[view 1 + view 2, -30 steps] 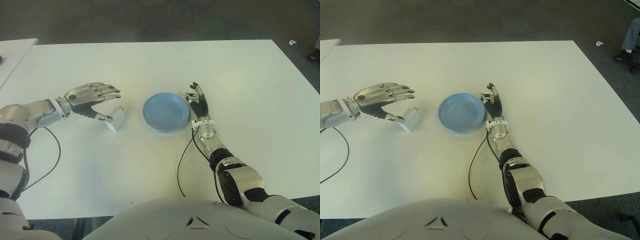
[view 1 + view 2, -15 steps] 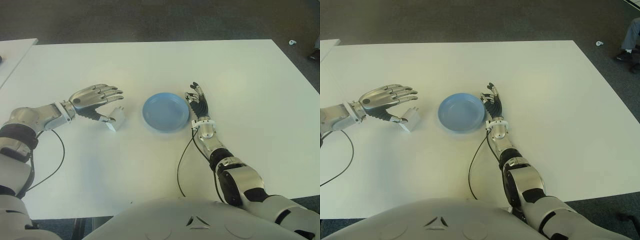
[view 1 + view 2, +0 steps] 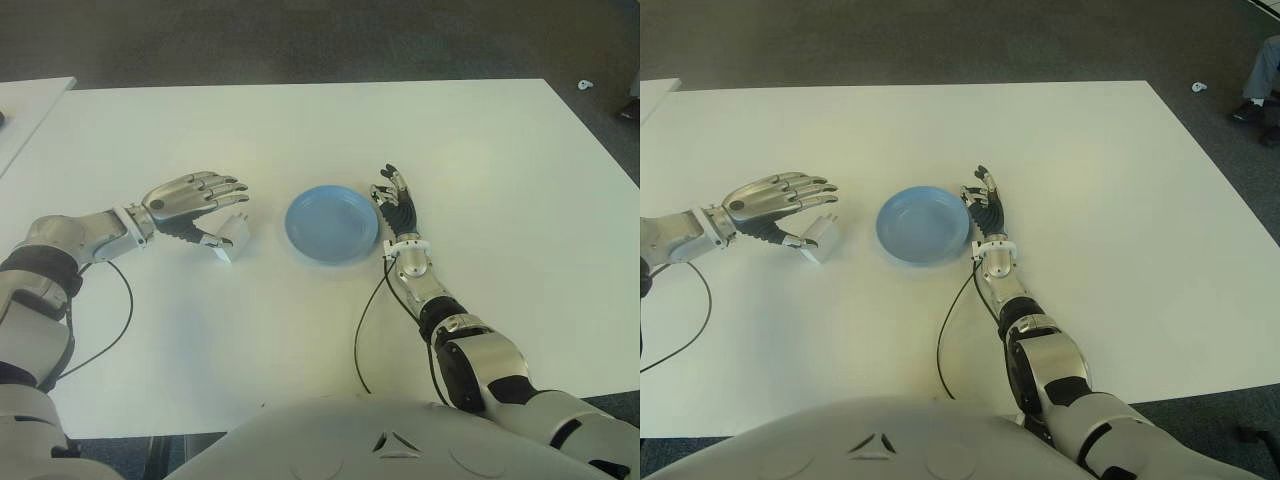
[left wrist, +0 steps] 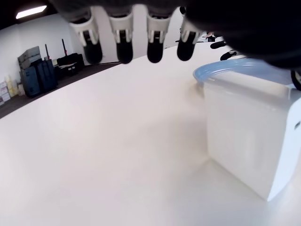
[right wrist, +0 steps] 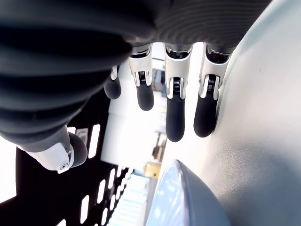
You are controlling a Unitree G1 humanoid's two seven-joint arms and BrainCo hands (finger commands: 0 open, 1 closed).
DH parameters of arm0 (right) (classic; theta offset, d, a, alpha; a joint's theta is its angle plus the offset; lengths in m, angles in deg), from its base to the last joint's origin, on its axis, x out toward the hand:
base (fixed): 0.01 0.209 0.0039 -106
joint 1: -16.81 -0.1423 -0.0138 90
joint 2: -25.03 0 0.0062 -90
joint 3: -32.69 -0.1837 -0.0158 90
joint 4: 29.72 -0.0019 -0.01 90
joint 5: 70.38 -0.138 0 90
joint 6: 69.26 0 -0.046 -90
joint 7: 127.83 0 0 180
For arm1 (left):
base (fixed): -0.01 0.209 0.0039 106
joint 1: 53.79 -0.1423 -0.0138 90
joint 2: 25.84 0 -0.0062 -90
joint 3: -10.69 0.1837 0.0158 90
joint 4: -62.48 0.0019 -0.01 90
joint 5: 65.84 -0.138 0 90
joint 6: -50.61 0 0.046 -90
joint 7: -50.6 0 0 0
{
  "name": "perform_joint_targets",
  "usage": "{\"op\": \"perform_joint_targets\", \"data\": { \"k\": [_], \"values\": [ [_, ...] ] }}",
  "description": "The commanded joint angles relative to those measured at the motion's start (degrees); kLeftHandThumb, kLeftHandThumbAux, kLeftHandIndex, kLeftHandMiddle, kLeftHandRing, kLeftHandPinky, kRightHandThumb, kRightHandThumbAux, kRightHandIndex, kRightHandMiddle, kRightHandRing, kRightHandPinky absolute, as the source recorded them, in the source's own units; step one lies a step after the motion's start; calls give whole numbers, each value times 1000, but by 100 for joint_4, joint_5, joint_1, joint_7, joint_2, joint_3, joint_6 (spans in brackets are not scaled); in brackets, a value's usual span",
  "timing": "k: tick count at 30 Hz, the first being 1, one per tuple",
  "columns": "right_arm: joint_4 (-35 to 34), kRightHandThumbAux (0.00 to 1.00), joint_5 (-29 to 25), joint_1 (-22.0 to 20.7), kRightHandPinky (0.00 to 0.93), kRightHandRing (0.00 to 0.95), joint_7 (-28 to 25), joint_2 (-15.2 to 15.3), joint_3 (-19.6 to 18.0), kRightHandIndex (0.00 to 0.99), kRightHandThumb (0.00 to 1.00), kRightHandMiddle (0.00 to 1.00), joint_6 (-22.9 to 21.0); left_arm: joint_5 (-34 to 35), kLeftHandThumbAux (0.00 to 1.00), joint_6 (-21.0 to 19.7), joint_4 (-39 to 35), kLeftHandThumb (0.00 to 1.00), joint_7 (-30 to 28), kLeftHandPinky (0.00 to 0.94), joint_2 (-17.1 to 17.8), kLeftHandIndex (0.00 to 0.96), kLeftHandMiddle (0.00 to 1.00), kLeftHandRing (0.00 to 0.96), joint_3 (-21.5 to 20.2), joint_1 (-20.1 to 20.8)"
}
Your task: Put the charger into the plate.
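A small white cube charger (image 3: 233,240) stands on the white table (image 3: 480,160), a little left of the round blue plate (image 3: 331,224). My left hand (image 3: 228,213) hovers over the charger, open, its fingers stretched out above it and its thumb tip close against the charger's left side. In the left wrist view the charger (image 4: 249,136) fills the right side, the plate's rim (image 4: 225,70) shows behind it, and the fingertips (image 4: 123,49) hang apart from it. My right hand (image 3: 390,192) shows just right of the plate, open and holding nothing.
Black cables (image 3: 362,330) trail from both wrists across the table's near half. A second white table (image 3: 30,100) adjoins at the far left. Dark carpet lies beyond the far edge, with a small white scrap (image 3: 585,86) on it.
My left hand has slid a little to the right and lower over the charger. The charger, plate and right hand have stayed put.
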Motion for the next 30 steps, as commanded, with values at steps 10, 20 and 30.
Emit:
{"op": "perform_joint_targets", "data": {
  "k": [10, 20, 30],
  "values": [
    [458, 521, 29, 750, 337, 307, -63, 4, 14, 0, 0, 168, -385, -108, 110, -32, 227, 372, 2, 0, -56, 0, 0, 0, 268, -22],
    [456, 516, 40, 751, 330, 299, -61, 17, 22, 0, 0, 159, -378, -19, 114, 88, 225, 350, -121, 0, 37, 0, 0, 0, 291, -36],
    [467, 522, 37, 750, 321, 299, -80, 23, 20, 0, 0, 161, -389, -47, 114, 120, 177, 337, -150, 0, 110, 0, 0, 0, 306, -75]
  ]
}}
